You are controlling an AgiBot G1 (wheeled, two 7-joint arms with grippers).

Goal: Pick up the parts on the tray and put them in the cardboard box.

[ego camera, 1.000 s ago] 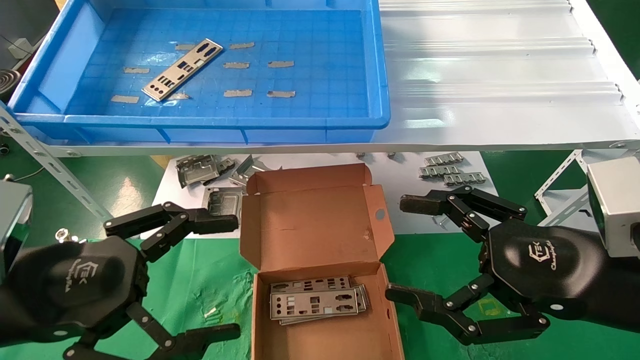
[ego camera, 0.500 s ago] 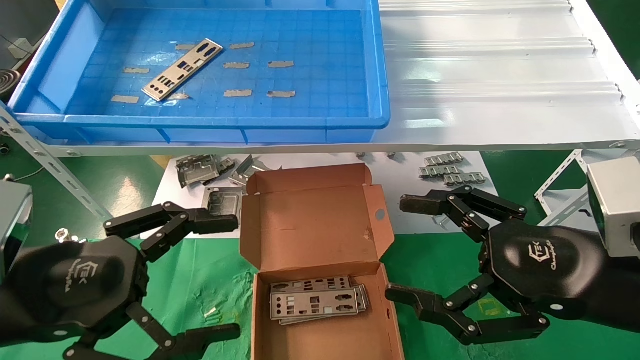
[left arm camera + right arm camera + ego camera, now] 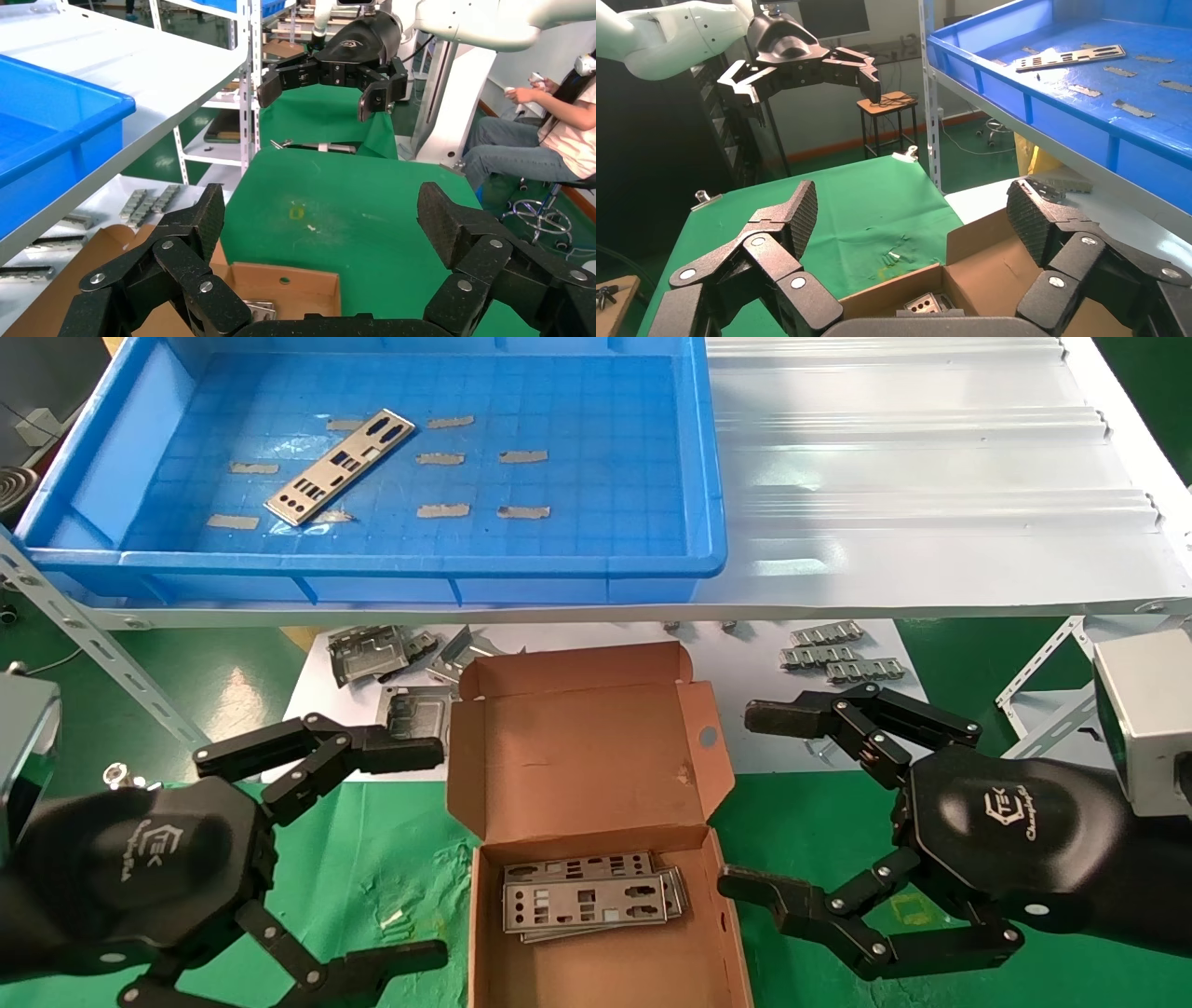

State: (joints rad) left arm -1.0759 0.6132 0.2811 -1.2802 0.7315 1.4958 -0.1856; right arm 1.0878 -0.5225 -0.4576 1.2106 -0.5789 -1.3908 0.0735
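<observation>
Here, one part (image 3: 340, 467) in tray (image 3: 694, 449), stacked parts (image 3: 587, 899) in cardboard box (image 3: 577, 756), both tools wide.

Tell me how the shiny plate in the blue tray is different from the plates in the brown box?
The plate in the tray lies alone and slanted on the tray; the plates in the cardboard box are stacked, lying nearly level. The tray plate sits up on the shelf, the box plates lower down. All are silver with punched holes.

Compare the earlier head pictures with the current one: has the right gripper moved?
No. The right gripper sits in the same spot beside the cardboard box, open, as before.
</observation>
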